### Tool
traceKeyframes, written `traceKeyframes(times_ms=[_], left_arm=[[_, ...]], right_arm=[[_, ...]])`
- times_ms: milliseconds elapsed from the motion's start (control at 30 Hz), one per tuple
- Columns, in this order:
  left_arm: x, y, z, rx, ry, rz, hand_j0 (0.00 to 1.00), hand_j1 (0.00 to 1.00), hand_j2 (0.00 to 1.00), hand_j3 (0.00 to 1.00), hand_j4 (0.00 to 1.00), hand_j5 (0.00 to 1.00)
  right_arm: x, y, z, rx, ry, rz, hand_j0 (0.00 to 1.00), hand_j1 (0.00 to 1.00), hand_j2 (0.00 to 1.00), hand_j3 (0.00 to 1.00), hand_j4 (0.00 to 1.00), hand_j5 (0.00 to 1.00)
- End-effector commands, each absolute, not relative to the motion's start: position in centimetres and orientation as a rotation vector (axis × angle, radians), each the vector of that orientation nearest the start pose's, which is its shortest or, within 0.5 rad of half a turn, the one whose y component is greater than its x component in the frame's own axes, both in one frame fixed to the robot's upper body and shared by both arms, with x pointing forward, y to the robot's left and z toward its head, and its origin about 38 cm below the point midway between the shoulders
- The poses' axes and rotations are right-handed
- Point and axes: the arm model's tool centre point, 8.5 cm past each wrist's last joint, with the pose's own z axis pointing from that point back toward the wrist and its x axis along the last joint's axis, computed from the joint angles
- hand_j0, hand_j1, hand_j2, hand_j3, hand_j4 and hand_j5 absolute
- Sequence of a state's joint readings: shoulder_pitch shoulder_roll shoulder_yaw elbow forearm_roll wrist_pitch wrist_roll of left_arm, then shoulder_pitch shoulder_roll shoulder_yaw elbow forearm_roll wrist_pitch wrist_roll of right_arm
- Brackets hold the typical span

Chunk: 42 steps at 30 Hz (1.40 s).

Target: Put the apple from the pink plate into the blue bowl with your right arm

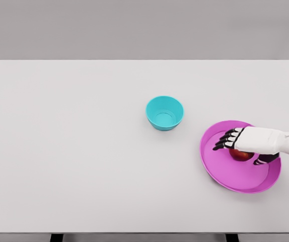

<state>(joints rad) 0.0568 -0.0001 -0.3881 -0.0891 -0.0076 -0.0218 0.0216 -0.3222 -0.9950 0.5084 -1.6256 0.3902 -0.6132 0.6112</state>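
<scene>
Right white five-finger hand [242, 143] over round red apple [241, 155], arm entering from right edge of picture. Dark fingers [226, 140] stretched toward left above apple, thumb below on near side; whether they press on apple, cannot tell. Apple lies inside shallow round pink plate [225, 174], partly hidden under palm. Small round turquoise-blue bowl [164, 113] stands on white table [74, 151], up and left of plate, apart from it.
</scene>
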Motion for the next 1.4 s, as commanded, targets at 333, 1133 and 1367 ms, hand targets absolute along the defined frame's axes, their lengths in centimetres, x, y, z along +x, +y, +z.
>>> traceKeyframes(times_ms=[333,1133,1367], left_arm=[[-0.5,26.1,-26.4,0.075,-0.040,-0.396,1.00,1.00,1.00,1.00,1.00,1.00],[-0.5,26.1,-26.4,0.075,-0.040,-0.396,1.00,1.00,1.00,1.00,1.00,1.00],[-0.5,26.1,-26.4,0.075,-0.040,-0.396,1.00,1.00,1.00,1.00,1.00,1.00]], right_arm=[[35.6,-34.1,16.8,-0.244,-1.163,2.211,0.36,0.36,0.36,0.36,0.36,0.36],[41.7,-30.6,21.5,-0.372,-1.390,2.124,0.36,0.36,0.36,0.36,0.36,0.36],[42.7,-28.2,21.5,-0.342,-1.467,2.098,0.36,0.36,0.36,0.36,0.36,0.36]])
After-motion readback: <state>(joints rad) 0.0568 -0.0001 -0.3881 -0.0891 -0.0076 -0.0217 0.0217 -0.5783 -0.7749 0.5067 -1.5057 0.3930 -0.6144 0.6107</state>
